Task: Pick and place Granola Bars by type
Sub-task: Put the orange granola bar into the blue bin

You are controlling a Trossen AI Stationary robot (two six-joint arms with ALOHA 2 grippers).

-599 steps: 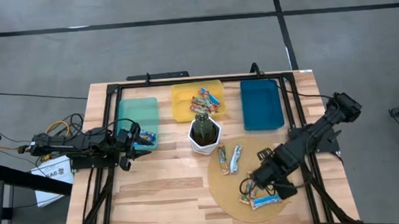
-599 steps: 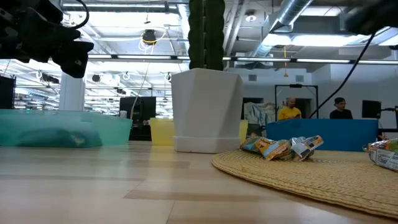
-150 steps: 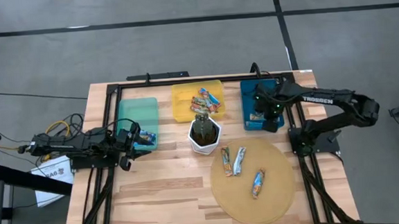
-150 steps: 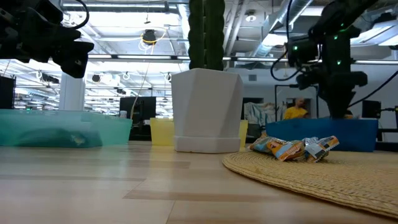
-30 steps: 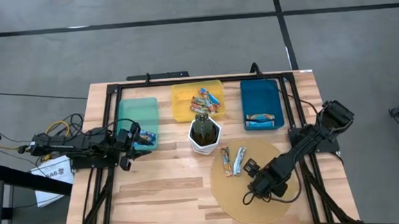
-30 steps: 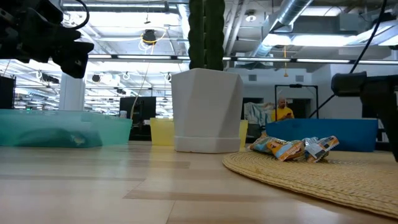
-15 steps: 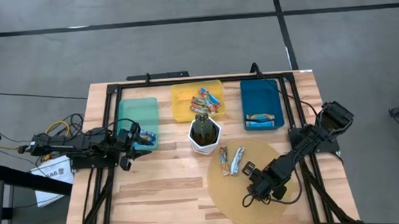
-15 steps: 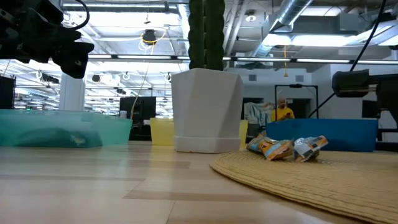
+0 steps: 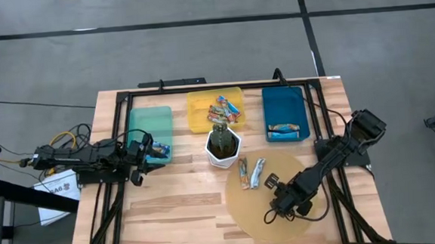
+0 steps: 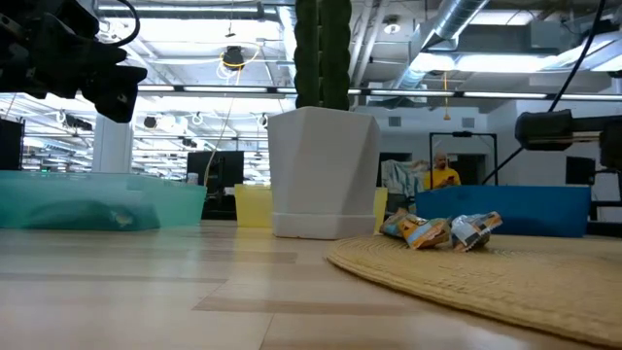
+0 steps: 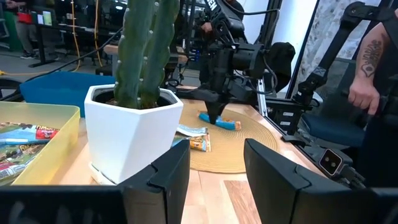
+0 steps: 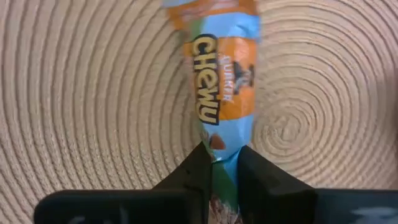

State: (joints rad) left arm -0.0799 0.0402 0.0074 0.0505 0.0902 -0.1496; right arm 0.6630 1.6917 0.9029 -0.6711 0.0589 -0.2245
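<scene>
A blue-and-orange granola bar (image 12: 221, 81) lies on the round woven mat (image 9: 246, 218), and my right gripper (image 12: 222, 163) is shut on one end of it; in the high view this gripper (image 9: 278, 206) covers the bar. Two more bars (image 9: 249, 173) lie side by side at the mat's far left. Other bars lie in the yellow tray (image 9: 228, 110), the blue tray (image 9: 282, 130) and the teal tray (image 9: 159, 149). My left gripper (image 11: 214, 180) hovers open beside the teal tray at the table's left, nothing between its fingers. My right gripper pinches the bar's wrapper at one end (image 12: 217, 144) between its two fingers, which press on the bar's two long sides. The fingers come from above, pointing down. The rest of the bar (image 11: 229, 124) lies flat on the mat.
A white pot with a cactus (image 9: 223, 146) stands mid-table between the mat and the yellow tray. Black frame rails (image 9: 200, 89) run around the trays. Bare wood (image 9: 170, 208) lies left of the mat. People stand in the room beyond the table.
The woven mat, with the two bars on its far left, has slid a little toward the table's left edge. My right gripper has come down low over the mat at the blue-and-orange bar.
</scene>
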